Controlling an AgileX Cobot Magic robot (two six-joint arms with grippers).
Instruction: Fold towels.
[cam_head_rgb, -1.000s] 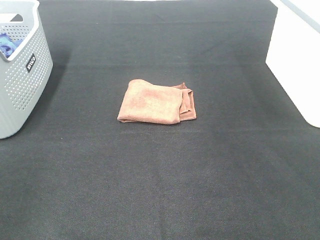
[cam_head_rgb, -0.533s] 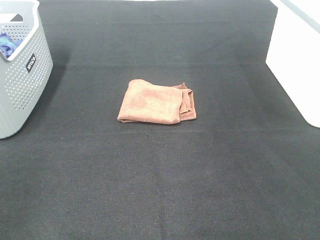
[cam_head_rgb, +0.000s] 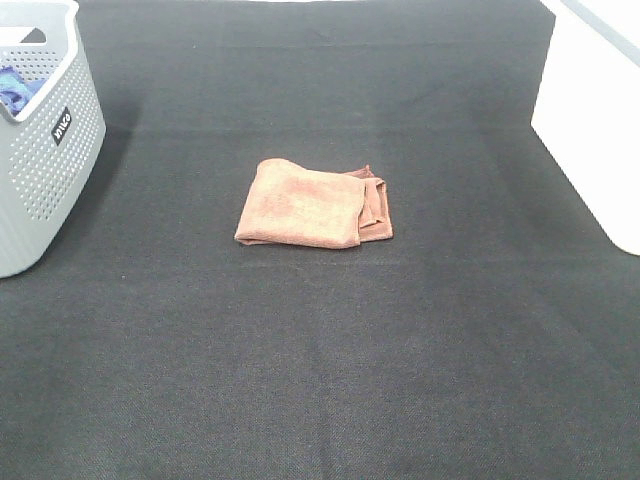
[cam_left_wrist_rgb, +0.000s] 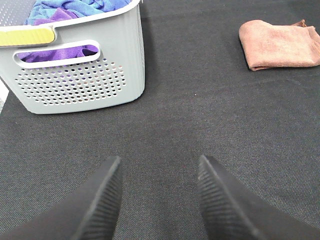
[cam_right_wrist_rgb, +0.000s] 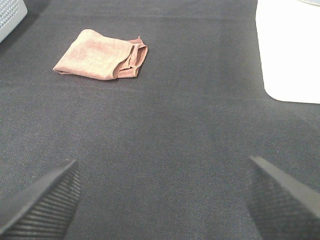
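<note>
A brown towel (cam_head_rgb: 312, 205) lies folded into a small rectangle in the middle of the black table. It also shows in the left wrist view (cam_left_wrist_rgb: 279, 44) and the right wrist view (cam_right_wrist_rgb: 101, 55). My left gripper (cam_left_wrist_rgb: 159, 167) is open and empty, hovering over bare cloth near the basket, well away from the towel. My right gripper (cam_right_wrist_rgb: 162, 167) is wide open and empty, also apart from the towel. Neither arm shows in the high view.
A grey perforated laundry basket (cam_head_rgb: 40, 150) stands at the left edge; in the left wrist view (cam_left_wrist_rgb: 80, 75) it holds purple and blue towels (cam_left_wrist_rgb: 75, 10). A white container (cam_head_rgb: 595, 120) stands at the right edge and shows in the right wrist view (cam_right_wrist_rgb: 290, 50).
</note>
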